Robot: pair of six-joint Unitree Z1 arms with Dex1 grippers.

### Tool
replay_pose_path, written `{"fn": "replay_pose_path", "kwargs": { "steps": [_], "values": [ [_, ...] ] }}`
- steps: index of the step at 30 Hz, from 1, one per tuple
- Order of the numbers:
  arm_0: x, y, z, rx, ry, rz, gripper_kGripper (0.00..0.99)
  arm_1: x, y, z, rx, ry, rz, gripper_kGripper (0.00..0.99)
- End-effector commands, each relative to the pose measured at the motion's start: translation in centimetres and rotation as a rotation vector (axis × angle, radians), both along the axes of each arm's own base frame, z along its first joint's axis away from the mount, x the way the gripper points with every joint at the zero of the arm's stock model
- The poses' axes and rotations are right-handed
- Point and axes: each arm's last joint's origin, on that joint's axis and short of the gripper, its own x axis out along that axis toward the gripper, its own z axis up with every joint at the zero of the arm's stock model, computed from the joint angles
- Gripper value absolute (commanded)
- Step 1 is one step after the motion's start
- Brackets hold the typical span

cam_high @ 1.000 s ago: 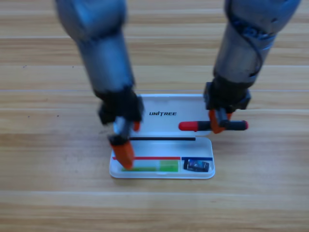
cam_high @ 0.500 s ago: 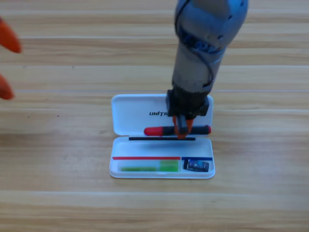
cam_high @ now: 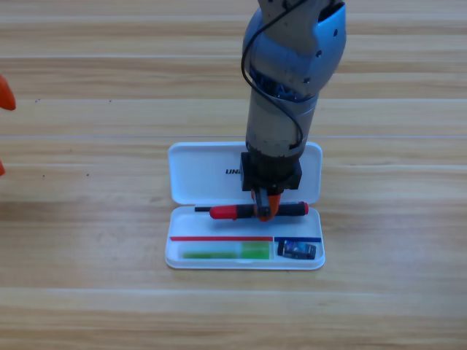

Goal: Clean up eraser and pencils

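- We see the right pincer (cam_high: 264,209) pointing down over the white case (cam_high: 197,168), clenched on the red pen (cam_high: 237,211) about mid-barrel.
- The red pen lies level across the top of the case's lower tray, red cap to the left, black barrel to the right.
- The green pen (cam_high: 225,253) lies in the tray's long compartment on the left.
- The eraser (cam_high: 298,250) sits in the small compartment at the right end of the tray.
- The case stands open on the table (cam_high: 394,219), lid toward the top.
- The left pincer (cam_high: 3,131) waits at the left edge, well apart; only its orange tips show, spread apart.
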Motion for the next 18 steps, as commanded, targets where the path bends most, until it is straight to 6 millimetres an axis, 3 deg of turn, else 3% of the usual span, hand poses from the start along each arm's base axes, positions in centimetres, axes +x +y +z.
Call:
{"fn": "replay_pose_path", "kwargs": {
  "steps": [1,2,8,10,15,18],
  "values": [
    [0.1,0.4,-1.0,-0.002,0.02,0.01,0.99,-0.9,1.2,-2.7,-0.065,0.03,0.012,0.0],
    [0.1,0.4,-1.0,0.0,0.021,0.01,0.99,-0.9,1.1,-2.6,-0.062,0.028,0.011,0.046],
    [0.4,0.3,-1.6,0.002,0.034,0.01,0.99,-1.0,1.0,-2.3,-0.061,0.027,0.011,0.598],
    [0.5,0.3,-1.7,0.001,0.036,0.009,0.99,-1.0,1.0,-2.2,-0.063,0.027,0.007,0.724],
    [0.6,0.3,-1.7,-0.001,0.032,0.009,0.99,-1.2,0.8,-1.4,-0.051,0.02,-0.002,0.796],
    [0.7,0.2,-1.5,-0.007,0.023,0.01,0.99,-1.9,0.1,0.7,-0.026,0.013,-0.006,0.838]
  ]
}}
